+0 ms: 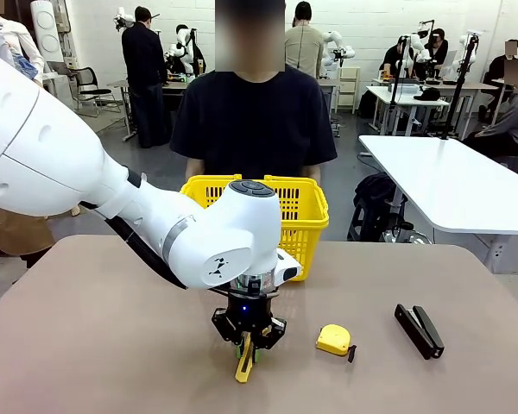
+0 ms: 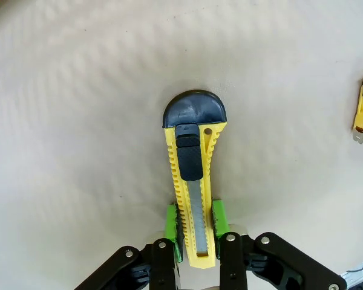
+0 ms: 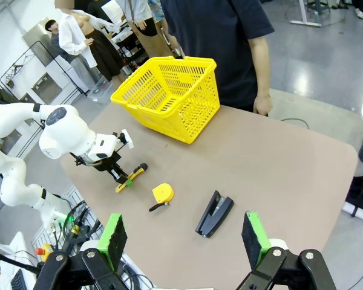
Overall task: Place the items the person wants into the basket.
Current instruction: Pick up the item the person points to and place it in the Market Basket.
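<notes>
Gripping the yellow-and-black utility knife (image 2: 193,187) near one end, the left gripper (image 2: 195,232) stands over the table (image 1: 86,345) with its green pads (image 2: 171,222) pressed against the two long sides of the handle; the jaws are nearly closed on it. The knife lies flat on the tabletop, its long axis running straight away from the wrist between the fingers, the black rounded cap at the far end. From this hand the basket (image 1: 306,207) sits beyond and slightly to the side, at the table's far edge in front of the person (image 1: 252,121), so the coming move is judged to be a lift and a carry forward. The right gripper (image 3: 184,238) hangs well apart from the knife, jaws wide and empty, so the left arm is the nearer. A tape measure (image 1: 333,340) lies just beside the grasp.
</notes>
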Controlling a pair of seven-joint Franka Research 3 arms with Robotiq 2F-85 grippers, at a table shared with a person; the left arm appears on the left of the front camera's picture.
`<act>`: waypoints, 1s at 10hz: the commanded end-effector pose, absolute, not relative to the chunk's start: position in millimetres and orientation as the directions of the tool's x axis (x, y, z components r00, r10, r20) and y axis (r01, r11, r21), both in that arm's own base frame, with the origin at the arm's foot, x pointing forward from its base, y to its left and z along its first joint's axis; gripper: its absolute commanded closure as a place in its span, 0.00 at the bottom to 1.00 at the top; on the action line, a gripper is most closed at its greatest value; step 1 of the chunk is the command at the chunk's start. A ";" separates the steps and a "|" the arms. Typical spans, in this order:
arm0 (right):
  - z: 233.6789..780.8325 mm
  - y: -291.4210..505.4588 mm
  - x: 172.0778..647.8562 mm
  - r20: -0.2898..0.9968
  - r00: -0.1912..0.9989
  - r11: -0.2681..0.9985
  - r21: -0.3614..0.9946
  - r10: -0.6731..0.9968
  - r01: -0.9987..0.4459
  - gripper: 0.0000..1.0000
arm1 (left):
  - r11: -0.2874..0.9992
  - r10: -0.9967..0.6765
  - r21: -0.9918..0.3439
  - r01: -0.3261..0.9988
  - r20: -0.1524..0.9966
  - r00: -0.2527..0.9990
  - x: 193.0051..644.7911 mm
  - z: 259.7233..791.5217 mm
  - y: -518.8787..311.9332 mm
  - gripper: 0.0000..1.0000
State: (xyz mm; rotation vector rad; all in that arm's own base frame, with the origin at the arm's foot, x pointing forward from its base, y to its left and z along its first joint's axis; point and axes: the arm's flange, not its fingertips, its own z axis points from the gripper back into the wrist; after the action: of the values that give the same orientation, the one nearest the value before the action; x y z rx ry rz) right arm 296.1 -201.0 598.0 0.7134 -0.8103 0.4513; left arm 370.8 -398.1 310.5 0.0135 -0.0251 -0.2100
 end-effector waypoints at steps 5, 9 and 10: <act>597.3 -201.5 298.1 0.798 0.596 0.668 0.394 0.091 -0.631 0.00 | 0.966 -0.252 0.067 0.251 0.019 0.967 348.5 386.0 -382.3 1.00; 597.3 -201.5 298.1 0.798 0.596 0.668 0.394 0.091 -0.631 0.00 | 0.934 -0.358 0.040 0.356 0.087 0.930 301.6 527.3 -362.5 1.00; 597.3 -201.5 298.1 0.798 0.596 0.668 0.394 0.091 -0.631 0.00 | 0.931 -0.363 0.025 0.363 0.106 0.926 293.7 551.9 -359.3 1.00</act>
State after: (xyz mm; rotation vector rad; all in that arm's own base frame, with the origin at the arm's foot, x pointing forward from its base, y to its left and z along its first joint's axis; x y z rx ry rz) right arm 296.2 -201.0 597.8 0.7135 -0.8100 0.4510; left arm 288.0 -366.2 548.1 0.0328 -0.1188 -0.3580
